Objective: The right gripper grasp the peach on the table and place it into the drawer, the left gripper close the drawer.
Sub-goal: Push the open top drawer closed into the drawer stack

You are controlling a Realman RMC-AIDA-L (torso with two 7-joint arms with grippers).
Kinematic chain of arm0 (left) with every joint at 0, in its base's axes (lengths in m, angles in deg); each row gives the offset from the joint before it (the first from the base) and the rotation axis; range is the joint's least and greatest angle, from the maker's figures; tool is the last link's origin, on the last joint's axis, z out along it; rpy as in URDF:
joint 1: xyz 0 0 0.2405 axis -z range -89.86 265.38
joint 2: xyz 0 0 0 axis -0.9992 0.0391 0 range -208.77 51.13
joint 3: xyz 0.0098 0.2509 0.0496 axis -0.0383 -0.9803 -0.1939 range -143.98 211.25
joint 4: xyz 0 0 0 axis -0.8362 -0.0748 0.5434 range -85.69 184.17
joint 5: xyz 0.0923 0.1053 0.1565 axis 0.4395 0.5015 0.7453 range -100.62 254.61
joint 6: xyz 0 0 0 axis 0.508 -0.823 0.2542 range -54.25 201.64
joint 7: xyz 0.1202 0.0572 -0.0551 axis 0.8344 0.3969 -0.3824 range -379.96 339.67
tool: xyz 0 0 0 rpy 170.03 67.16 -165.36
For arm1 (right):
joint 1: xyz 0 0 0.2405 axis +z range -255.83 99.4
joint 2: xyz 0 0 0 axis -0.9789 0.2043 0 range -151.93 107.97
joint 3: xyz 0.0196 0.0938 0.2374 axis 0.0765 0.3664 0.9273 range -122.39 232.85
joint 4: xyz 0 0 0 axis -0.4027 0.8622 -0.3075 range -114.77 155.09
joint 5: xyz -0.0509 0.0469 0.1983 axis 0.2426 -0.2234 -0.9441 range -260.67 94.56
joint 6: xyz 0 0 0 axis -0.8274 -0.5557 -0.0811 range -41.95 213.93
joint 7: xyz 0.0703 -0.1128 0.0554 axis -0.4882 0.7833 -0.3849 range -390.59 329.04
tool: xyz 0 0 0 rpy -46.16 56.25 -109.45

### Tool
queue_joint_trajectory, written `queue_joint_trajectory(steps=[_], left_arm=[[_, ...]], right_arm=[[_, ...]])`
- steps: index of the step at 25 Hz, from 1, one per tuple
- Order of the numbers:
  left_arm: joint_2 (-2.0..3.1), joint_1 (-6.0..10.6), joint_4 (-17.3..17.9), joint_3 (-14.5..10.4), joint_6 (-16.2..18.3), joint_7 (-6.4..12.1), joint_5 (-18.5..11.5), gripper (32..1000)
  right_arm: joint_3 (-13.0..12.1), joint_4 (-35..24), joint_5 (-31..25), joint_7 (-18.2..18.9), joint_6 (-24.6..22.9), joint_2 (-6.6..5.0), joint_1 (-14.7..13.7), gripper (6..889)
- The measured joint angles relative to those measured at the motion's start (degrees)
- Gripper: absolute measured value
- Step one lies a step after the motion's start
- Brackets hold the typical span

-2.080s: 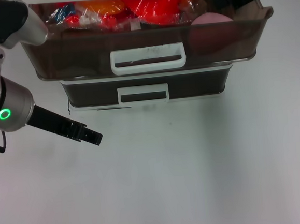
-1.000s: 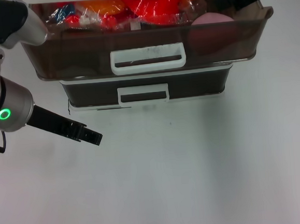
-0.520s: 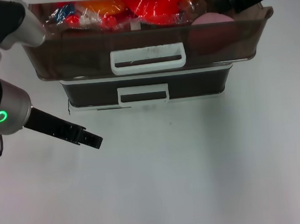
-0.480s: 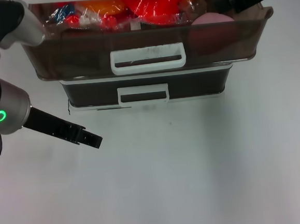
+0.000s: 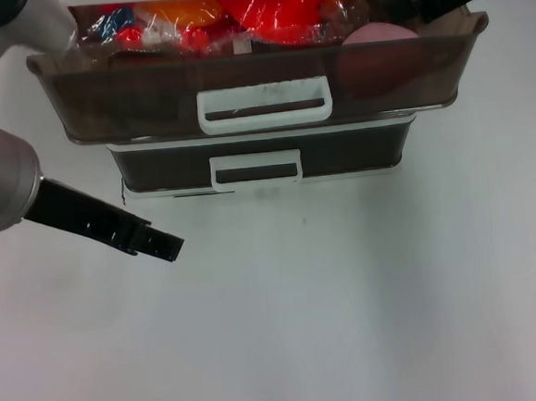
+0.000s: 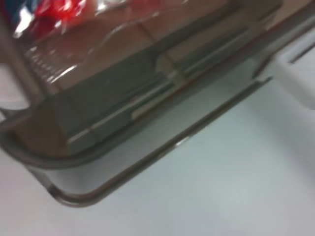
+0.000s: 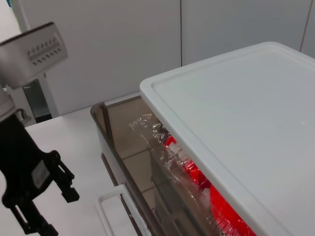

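Note:
The peach [image 5: 378,35] lies in the right end of the drawer [image 5: 149,98], which stands pulled out with its wide white handle [image 5: 265,105] facing me. My right gripper [image 5: 403,5] hovers just behind and above the peach at the drawer's far right corner. My left gripper [image 5: 166,247] hangs over the table [image 5: 350,296], in front of the drawer unit and left of its middle, holding nothing. In the right wrist view the left gripper [image 7: 56,214] shows two fingers apart. The left wrist view shows the drawer's brown corner [image 6: 123,98] from close by.
Shiny red and orange packets [image 5: 262,10] fill the back of the open drawer. Below it a shallower brown drawer [image 5: 256,169] is pushed in. A white lid [image 7: 246,108] tops the unit. Bare table spreads in front.
My left arm's silver body has drifted left and slightly up, while its claw tip stays almost in place. The right gripper has edged slightly right. The peach and drawer have not moved.

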Motion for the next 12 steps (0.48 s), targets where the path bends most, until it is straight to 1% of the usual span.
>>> queue_joint_trajectory(steps=[3, 5, 10, 12], left_arm=[[-0.09, 0.70, 3.15, -0.32, -2.80, -0.66, -0.10, 813], [-0.10, 1.31, 4.52, -0.40, -3.94, -0.94, -0.95, 813], [-0.07, 3.11, 5.46, -0.43, -5.18, -1.10, -6.13, 813], [-0.06, 3.97, 5.47, -0.48, -5.42, -0.99, -7.25, 813]], right_arm=[[0.00, 0.00, 0.00, 0.00, 0.00, 0.00, 0.00, 868], [0.00, 0.00, 0.00, 0.00, 0.00, 0.00, 0.00, 868], [0.00, 0.00, 0.00, 0.00, 0.00, 0.00, 0.00, 868], [0.00, 0.00, 0.00, 0.00, 0.00, 0.00, 0.00, 868]])
